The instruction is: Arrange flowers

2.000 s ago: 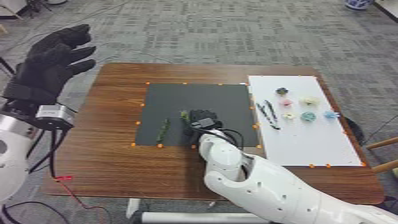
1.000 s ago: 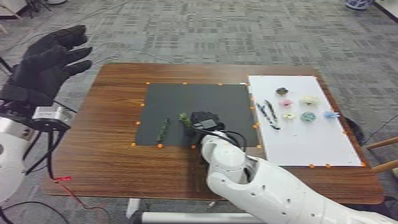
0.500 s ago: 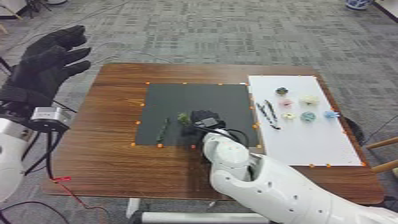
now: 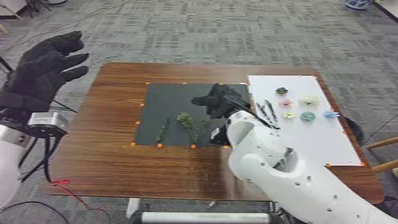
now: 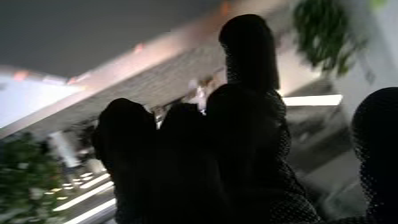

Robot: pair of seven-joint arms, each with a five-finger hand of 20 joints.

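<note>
My left hand (image 4: 40, 75) is held up beyond the table's left edge, fingers relaxed and apart. Over the right part of the dark mat (image 4: 182, 93) is my right hand (image 4: 218, 101), open and empty. In the right wrist view my right hand (image 5: 213, 145) has its fingers extended and the thumb apart. On the mat lie a thin green stem (image 4: 163, 131) and, beside it, a bushier green sprig (image 4: 186, 121). The white board (image 4: 311, 145) carries several flower heads, among them a pink one (image 4: 286, 103), a teal one (image 4: 308, 116) and a blue one (image 4: 331, 114).
Dark slender items (image 4: 266, 109) lie along the white board's left side, close to my right wrist. Small orange markers line the mat and board. Brown table surface (image 4: 107, 165) borders the mat, and a wooden chair part (image 4: 382, 145) stands off the right edge.
My right hand has moved away from the bushy sprig, toward the mat's far right, and its fingers have opened out. The sprig's stem is now uncovered. The left hand has dipped slightly.
</note>
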